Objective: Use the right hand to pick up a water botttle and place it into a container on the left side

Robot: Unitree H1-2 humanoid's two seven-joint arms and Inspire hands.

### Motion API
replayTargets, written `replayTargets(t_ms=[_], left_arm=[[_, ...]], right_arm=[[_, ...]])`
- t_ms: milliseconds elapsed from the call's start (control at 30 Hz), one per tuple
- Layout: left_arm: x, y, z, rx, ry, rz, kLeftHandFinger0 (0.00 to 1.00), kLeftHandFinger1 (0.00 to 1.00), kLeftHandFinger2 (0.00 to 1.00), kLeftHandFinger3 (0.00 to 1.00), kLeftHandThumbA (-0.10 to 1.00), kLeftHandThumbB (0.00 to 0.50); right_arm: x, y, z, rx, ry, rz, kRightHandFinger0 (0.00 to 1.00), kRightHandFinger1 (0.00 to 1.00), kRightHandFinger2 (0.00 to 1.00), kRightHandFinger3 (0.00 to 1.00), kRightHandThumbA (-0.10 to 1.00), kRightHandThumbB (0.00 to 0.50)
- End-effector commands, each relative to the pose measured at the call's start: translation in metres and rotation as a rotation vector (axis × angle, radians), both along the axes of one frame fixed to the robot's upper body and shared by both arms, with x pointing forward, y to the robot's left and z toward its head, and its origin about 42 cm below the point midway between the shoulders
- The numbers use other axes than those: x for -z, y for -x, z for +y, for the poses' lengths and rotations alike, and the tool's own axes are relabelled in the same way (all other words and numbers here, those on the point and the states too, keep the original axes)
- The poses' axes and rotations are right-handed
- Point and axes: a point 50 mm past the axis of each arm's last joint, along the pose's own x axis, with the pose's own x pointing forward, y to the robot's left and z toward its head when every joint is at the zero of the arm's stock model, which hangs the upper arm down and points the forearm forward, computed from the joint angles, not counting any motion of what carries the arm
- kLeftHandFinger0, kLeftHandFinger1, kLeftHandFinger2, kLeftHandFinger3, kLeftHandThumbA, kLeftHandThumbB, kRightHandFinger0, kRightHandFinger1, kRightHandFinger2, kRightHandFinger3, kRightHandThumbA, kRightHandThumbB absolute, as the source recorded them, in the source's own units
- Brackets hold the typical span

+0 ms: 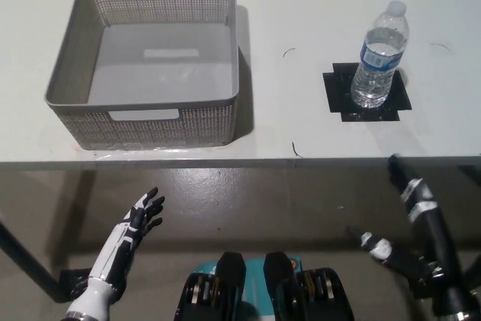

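Water bottle (381,58) stands upright on the desk (301,5), right side, well back from the front edge. It sits on a square patch of black tape (340,99), roughly centred on it. Clear plastic, white cap on, blue label around the middle. Nothing touching it.

Container (143,122) is a grey perforated basket at the desk's left side, near wall just behind the front edge. Cut-out handle slots in the near and far walls. Looks bare inside; only the smooth floor shows. Bottle and basket well apart, open desk between them.

Right hand (409,223) is black with white bands, below the desk's front edge at the right, over the floor. Fingers spread apart, one pointing up toward the desk edge below the bottle, another out to the side. Holding nothing, no contact with the desk or bottle.

Left hand (139,219) is at the lower left, also below the front edge, under the basket's side of the desk. White forearm, dark fingers, fingers extended and slightly fanned, empty. Resting, clear of the desk.

A few thin dark marks on the desk between basket and tape patch.
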Motion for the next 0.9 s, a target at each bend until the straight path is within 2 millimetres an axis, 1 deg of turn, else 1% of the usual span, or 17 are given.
replayTargets(t_ms=[0,133,167,200,233,300,333,400,433,467,500,533,600,633,733,833,867], left_arm=[[-0.011,-0.001,-0.001,0.013,0.029,-0.077,1.00,1.00,1.00,1.00,1.00,0.152],[-0.011,0.000,0.000,0.005,0.034,-0.074,1.00,1.00,1.00,1.00,1.00,0.152],[-0.011,0.000,0.000,0.006,0.038,-0.072,1.00,1.00,1.00,1.00,1.00,0.136],[-0.012,0.000,0.001,0.007,0.037,-0.071,1.00,1.00,1.00,1.00,1.00,0.134],[-0.012,-0.001,0.000,0.007,0.036,-0.072,1.00,1.00,1.00,1.00,1.00,0.134],[-0.012,-0.002,0.000,0.008,0.027,-0.074,1.00,1.00,1.00,1.00,1.00,0.140],[-0.012,-0.002,-0.001,0.010,0.033,-0.074,1.00,1.00,1.00,1.00,1.00,0.140],[-0.013,-0.003,-0.001,0.012,0.038,-0.076,1.00,1.00,1.00,1.00,1.00,0.142],[-0.013,-0.003,-0.001,0.012,0.038,-0.077,1.00,1.00,1.00,1.00,1.00,0.143],[-0.013,-0.003,-0.001,0.012,0.046,-0.075,1.00,1.00,1.00,1.00,1.00,0.139],[-0.013,-0.002,-0.001,0.011,0.047,-0.076,1.00,1.00,1.00,1.00,1.00,0.140],[-0.012,-0.002,-0.002,0.011,0.046,-0.078,1.00,1.00,1.00,1.00,1.00,0.140],[-0.012,-0.003,-0.002,0.013,0.050,-0.079,1.00,1.00,1.00,1.00,1.00,0.141],[-0.012,-0.003,-0.003,0.013,0.052,-0.077,1.00,1.00,1.00,1.00,1.00,0.141],[-0.013,-0.002,-0.003,0.011,0.051,-0.072,1.00,1.00,1.00,1.00,1.00,0.137],[-0.012,-0.002,-0.003,0.011,0.057,-0.077,1.00,1.00,1.00,1.00,1.00,0.140],[-0.012,-0.001,-0.003,0.010,0.055,-0.079,1.00,1.00,1.00,1.00,1.00,0.140]], right_arm=[[-0.047,-0.020,-0.011,0.047,-0.023,-0.192,1.00,1.00,1.00,1.00,1.00,0.377],[-0.073,-0.049,-0.020,0.092,-0.049,-0.235,1.00,1.00,1.00,1.00,1.00,0.373],[-0.079,-0.056,-0.021,0.105,-0.055,-0.236,1.00,1.00,1.00,1.00,1.00,0.393],[-0.087,-0.068,-0.025,0.124,-0.061,-0.236,1.00,1.00,1.00,1.00,1.00,0.393],[-0.089,-0.070,-0.026,0.127,-0.061,-0.237,1.00,1.00,1.00,1.00,1.00,0.392],[-0.098,-0.090,-0.034,0.139,-0.088,-0.214,1.00,1.00,1.00,1.00,1.00,0.431],[-0.102,-0.103,-0.038,0.141,-0.112,-0.205,1.00,1.00,1.00,1.00,1.00,0.422],[-0.109,-0.123,-0.043,0.150,-0.124,-0.185,1.00,1.00,1.00,1.00,1.00,0.433],[-0.111,-0.128,-0.044,0.157,-0.125,-0.178,1.00,1.00,1.00,1.00,1.00,0.432],[-0.114,-0.147,-0.047,0.181,-0.128,-0.152,1.00,1.00,1.00,1.00,1.00,0.453],[-0.115,-0.151,-0.047,0.184,-0.127,-0.148,1.00,1.00,1.00,1.00,1.00,0.446],[-0.116,-0.165,-0.049,0.194,-0.117,-0.130,1.00,1.00,1.00,1.00,1.00,0.429],[-0.117,-0.184,-0.051,0.199,-0.114,-0.092,1.00,1.00,1.00,1.00,1.00,0.428],[-0.117,-0.187,-0.051,0.201,-0.110,-0.084,1.00,1.00,1.00,1.00,1.00,0.428],[-0.116,-0.217,-0.052,0.204,-0.095,-0.018,1.00,1.00,1.00,1.00,1.00,0.433],[-0.112,-0.238,-0.052,0.199,-0.093,0.065,1.00,1.00,1.00,1.00,1.00,0.494],[-0.111,-0.241,-0.052,0.196,-0.096,0.083,1.00,1.00,1.00,1.00,1.00,0.500]])
